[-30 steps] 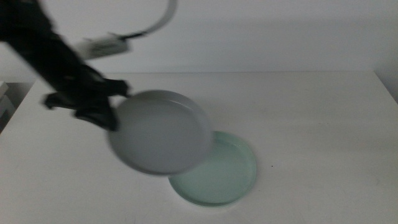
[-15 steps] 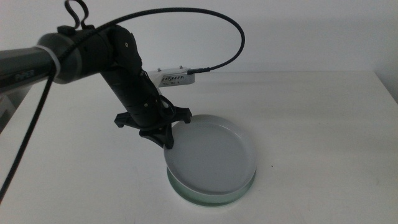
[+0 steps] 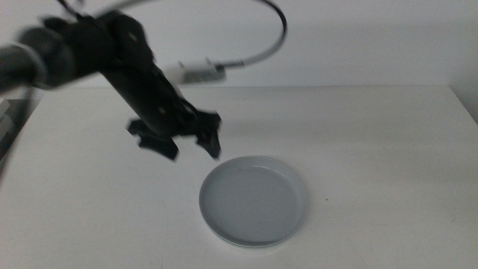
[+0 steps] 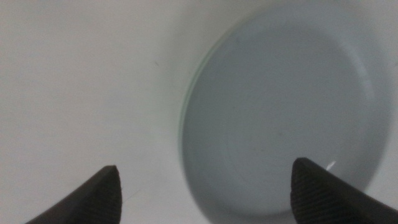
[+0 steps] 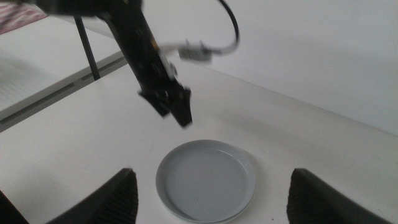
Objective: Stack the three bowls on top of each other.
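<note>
The light grey-blue bowl (image 3: 254,202) rests upright on the pale mint green bowl, which is almost fully covered. Only a thin green edge (image 4: 185,118) shows in the left wrist view. No white bowl shows in any view. My left gripper (image 3: 188,147) is open and empty, hovering just behind and to the left of the stack, apart from it. In the left wrist view its jaws (image 4: 205,165) stand wide apart above the grey-blue bowl (image 4: 286,106). My right gripper (image 5: 211,177) is open and empty, out of the middle view, looking at the stack (image 5: 205,180) from a distance.
The white table (image 3: 388,134) runs to a pale wall at the back. A grey cable with a small white connector (image 3: 198,73) hangs from the left arm above the table's rear.
The left gripper carried the grey-blue bowl over the mint green one, set it down on it, let go, and has lifted away up and to the left.
</note>
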